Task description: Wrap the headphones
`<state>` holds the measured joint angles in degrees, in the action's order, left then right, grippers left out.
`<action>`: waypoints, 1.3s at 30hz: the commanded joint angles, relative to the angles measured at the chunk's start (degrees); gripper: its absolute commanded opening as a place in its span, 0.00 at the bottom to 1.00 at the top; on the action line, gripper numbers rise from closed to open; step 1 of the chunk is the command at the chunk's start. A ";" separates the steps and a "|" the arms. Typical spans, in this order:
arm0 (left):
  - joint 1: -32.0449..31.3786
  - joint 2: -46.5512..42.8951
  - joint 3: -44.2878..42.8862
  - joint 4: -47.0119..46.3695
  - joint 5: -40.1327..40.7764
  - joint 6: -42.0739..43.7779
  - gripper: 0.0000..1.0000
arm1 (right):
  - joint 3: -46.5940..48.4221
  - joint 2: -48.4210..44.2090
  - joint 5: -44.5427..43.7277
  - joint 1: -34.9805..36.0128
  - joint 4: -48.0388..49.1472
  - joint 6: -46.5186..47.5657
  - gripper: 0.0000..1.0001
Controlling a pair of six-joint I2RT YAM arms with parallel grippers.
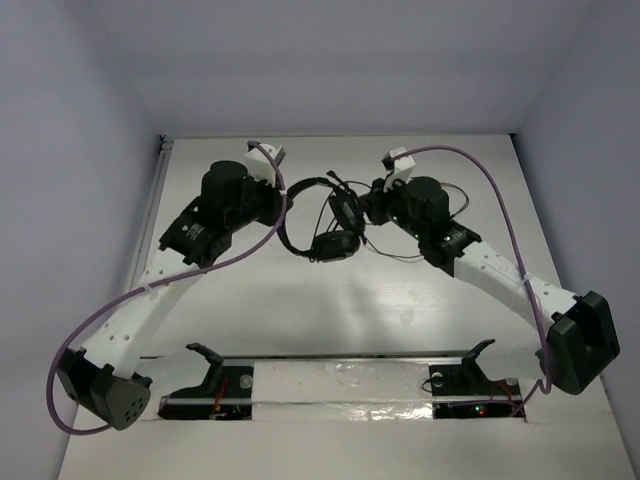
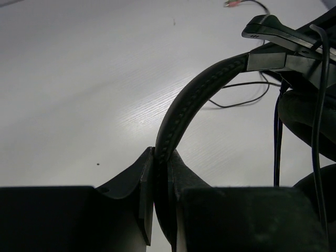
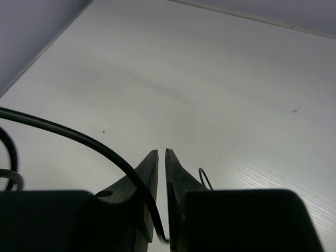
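Note:
The black headphones (image 1: 335,245) are held up over the middle of the table, between my two grippers. My left gripper (image 1: 283,203) is shut on the thin arched headband (image 2: 202,86), which rises from between its fingers (image 2: 161,157) towards the earcups (image 2: 307,118) on the right. My right gripper (image 1: 372,206) is at the right side of the earcups. In the right wrist view it (image 3: 161,153) is shut on the thin dark cable (image 3: 79,137), which curves in from the left and passes down between the fingers. A small reddish plug (image 2: 233,3) lies far off on the table.
Loose loops of the cable (image 2: 239,102) lie on the white table (image 1: 330,310) beyond the headphones. Thick purple robot cables (image 1: 500,200) arch over both arms. Two black brackets (image 1: 205,352) stand at the near edge. Walls enclose the table at left, back and right.

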<state>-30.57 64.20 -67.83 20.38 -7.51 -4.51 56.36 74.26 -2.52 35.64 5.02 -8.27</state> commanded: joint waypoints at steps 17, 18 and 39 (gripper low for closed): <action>5.61 0.30 -19.87 -2.02 -17.19 -10.16 0.00 | -6.44 10.63 28.97 -3.21 36.73 -15.37 0.29; 6.22 0.48 -21.71 -1.58 -17.28 -10.51 0.00 | -6.09 12.30 29.68 -3.21 37.34 -15.63 0.29; 9.74 7.86 -37.54 -2.71 -16.22 -20.01 0.00 | -11.01 25.32 36.27 -3.21 51.67 -22.22 0.30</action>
<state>-21.23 72.77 -101.36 23.83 -23.51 -20.95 45.80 99.15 31.79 32.62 49.32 -28.80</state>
